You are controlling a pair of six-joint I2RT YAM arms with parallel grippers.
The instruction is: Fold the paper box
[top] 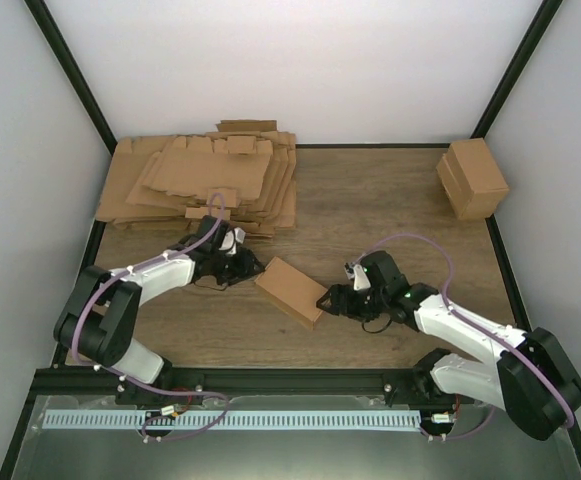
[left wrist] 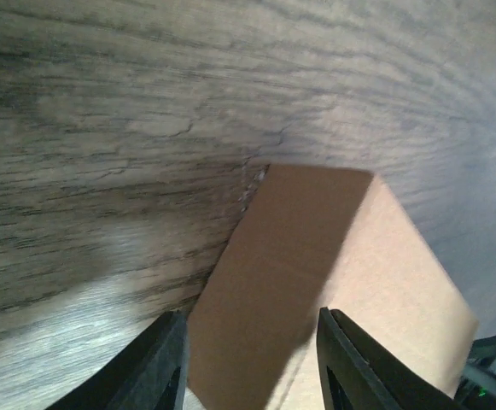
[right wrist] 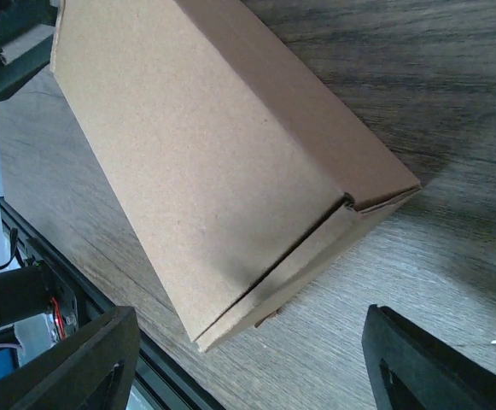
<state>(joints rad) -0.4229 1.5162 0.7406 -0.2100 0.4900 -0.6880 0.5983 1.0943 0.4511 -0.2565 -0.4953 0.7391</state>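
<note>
The plain brown oblong cardboard box [top: 290, 291] lies near the wooden worktop's [top: 370, 200] middle, one end between the fingers of the left hand [top: 244, 268], whether pinched I cannot tell, the right hand [top: 328, 301] spread beside the other end.

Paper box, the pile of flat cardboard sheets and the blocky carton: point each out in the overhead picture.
paper box [top: 290, 290]: top external view, middle of its upper face.
pile of cardboard sheets [top: 205, 183]: top external view, on the topmost sheet.
blocky carton [top: 473, 176]: top external view, on its upper face.
</note>
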